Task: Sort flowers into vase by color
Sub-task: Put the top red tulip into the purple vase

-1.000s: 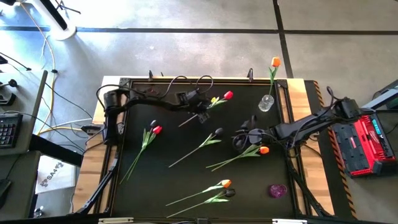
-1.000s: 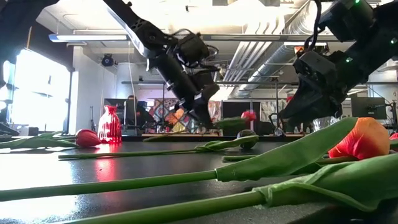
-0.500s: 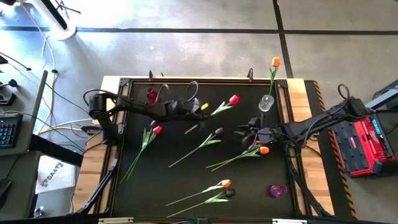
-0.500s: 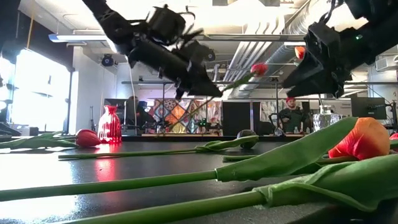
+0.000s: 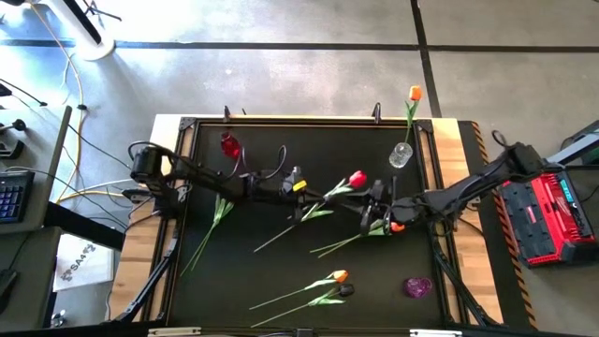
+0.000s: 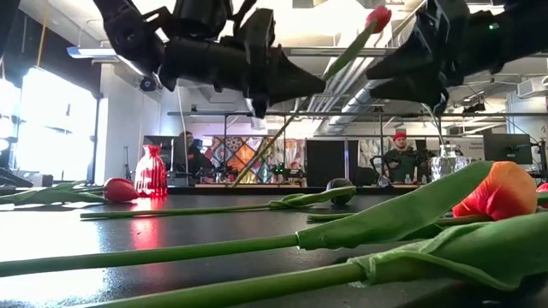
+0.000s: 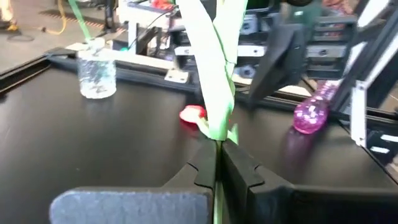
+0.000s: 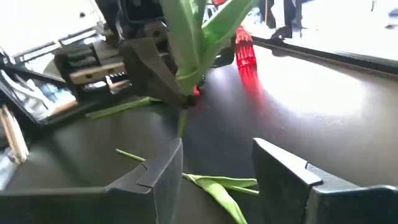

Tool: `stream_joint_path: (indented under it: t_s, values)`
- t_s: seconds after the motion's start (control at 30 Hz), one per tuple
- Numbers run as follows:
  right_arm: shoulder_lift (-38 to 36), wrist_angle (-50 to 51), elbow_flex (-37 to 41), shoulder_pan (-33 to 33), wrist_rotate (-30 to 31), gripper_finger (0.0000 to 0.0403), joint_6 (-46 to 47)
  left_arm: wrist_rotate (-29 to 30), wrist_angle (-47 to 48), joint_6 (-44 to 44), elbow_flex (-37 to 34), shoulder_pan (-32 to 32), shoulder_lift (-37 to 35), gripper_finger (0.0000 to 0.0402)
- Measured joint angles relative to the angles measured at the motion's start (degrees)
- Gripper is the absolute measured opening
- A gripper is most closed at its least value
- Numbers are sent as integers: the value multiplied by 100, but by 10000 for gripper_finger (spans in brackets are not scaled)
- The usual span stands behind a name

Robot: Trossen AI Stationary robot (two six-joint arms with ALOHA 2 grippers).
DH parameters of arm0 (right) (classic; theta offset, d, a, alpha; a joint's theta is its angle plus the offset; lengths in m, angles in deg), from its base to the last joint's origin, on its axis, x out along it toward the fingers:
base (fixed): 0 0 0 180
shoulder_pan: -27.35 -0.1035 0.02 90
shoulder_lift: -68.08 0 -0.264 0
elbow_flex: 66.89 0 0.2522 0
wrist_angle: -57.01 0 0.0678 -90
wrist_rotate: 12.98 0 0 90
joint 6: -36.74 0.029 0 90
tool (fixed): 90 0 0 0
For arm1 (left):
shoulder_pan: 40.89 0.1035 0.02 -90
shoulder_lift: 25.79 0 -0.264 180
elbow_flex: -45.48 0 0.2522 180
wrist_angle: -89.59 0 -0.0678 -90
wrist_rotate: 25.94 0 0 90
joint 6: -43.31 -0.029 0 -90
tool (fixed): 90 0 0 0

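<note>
You had the left gripper clamped on the stem of 1 red tulip, lifted above mid-table. The right gripper faced it just beside, fingers wide and empty. The step in hand looked like a handover. Next, you needed to close the right fingers on the stem, then carry it to the red vase.

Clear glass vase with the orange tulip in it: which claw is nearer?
Right. The right claw, open, hangs just below-left of the clear glass vase in the high view. The left claw, shut on the red tulip's stem, sits farther toward mid-table.
</note>
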Motion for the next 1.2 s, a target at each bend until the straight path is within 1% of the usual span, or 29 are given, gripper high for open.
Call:
stream_joint_path:
  t_s: [0.07, 0.2, 0.3, 0.43, 0.6, 0.8, 0.93, 1.07, 1.2]
  values:
    - [205, -469, 4, 0, -110, 180, -273, 17, -36, -35, 0, -52, 9, 0]
    - [447, -1084, 4, 19, -323, 180, -793, 66, -213, -78, 0, -94, 50, 0]
    - [555, -1368, 4, 53, -484, 180, -1091, 67, -358, -94, 0, -94, 63, 0]
    - [603, -1704, 4, 144, -672, 180, -1392, 35, -436, -150, 0, -94, 63, 0]
    - [590, -2191, 4, 368, -745, 181, -1790, -95, -480, -189, 0, -97, 63, 0]
    - [592, -2376, 4, 877, -1646, 181, -1662, -125, -616, -201, 2, -101, 63, 0]
    - [609, -2380, 2, 1102, -1940, 180, -1546, -122, -632, -248, 2, -131, 63, 0]
    - [609, -2397, 2, 1199, -2085, 162, -1549, -119, -628, -308, 2, -175, 63, 0]
    - [609, -2413, 2, 1271, -2343, 120, -1590, -81, -590, -330, 2, -172, 63, 0]
